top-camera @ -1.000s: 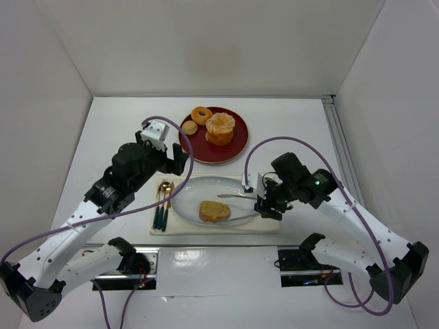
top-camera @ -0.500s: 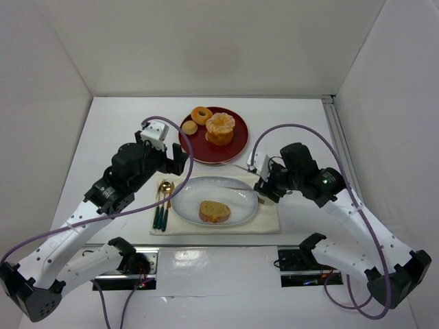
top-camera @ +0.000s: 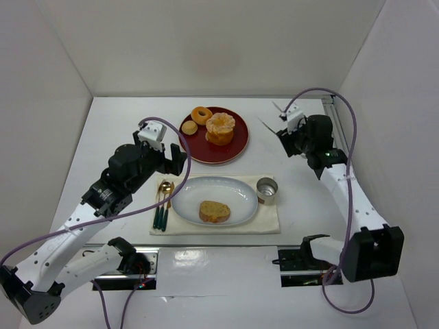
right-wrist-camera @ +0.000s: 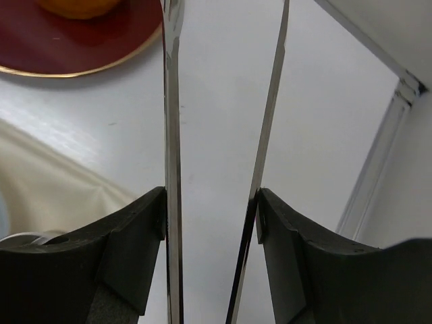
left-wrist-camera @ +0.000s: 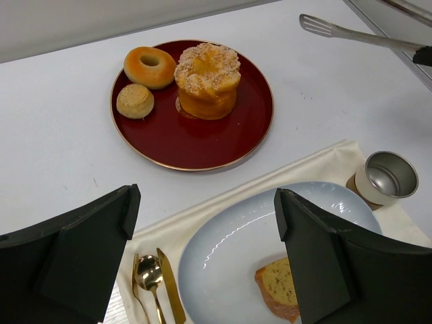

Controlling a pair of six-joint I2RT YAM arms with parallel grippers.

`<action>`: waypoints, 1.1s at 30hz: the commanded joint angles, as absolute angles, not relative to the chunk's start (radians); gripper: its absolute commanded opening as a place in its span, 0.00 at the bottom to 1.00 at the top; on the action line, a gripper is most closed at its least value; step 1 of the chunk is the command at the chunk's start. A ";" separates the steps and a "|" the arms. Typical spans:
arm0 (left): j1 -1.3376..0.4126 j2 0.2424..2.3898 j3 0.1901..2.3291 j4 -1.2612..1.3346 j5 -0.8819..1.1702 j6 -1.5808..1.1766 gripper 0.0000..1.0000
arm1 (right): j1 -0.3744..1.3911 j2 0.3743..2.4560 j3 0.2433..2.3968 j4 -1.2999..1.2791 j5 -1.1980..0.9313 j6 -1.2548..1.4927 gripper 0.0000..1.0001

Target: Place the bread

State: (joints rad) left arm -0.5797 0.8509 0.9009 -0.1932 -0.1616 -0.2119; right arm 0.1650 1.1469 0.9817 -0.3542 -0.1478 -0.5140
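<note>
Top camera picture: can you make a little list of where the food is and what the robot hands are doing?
bread: on the blue plate, nothing gripping it
red plate: donut, small cookie, orange pastry
cloth: under the blue plate, metal cup, spoon and knife
left gripper: open, empty
right gripper: shut on tongs, far right, away from the plates

1. A white table [top-camera: 116, 130] spreads under the whole scene.
2. A plain white back wall [top-camera: 212, 41], left wall [top-camera: 34, 103] and right wall [top-camera: 405, 89] enclose it.
3. A metal rail [top-camera: 336, 130] runs along the table's right edge.
4. Light is even and soft.
</note>
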 commanded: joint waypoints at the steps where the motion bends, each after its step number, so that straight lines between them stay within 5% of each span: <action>1: -0.584 0.818 0.899 -0.140 -0.147 -0.202 1.00 | 0.039 1.204 0.957 -0.170 -0.160 -0.459 0.63; 20: -0.584 0.808 0.899 -0.140 -0.120 -0.212 1.00 | -0.225 1.591 0.977 -0.166 -0.296 -0.341 0.62; 33: -0.584 0.808 0.899 -0.140 -0.120 -0.212 1.00 | -0.276 1.744 1.071 -0.337 -0.296 -0.390 0.73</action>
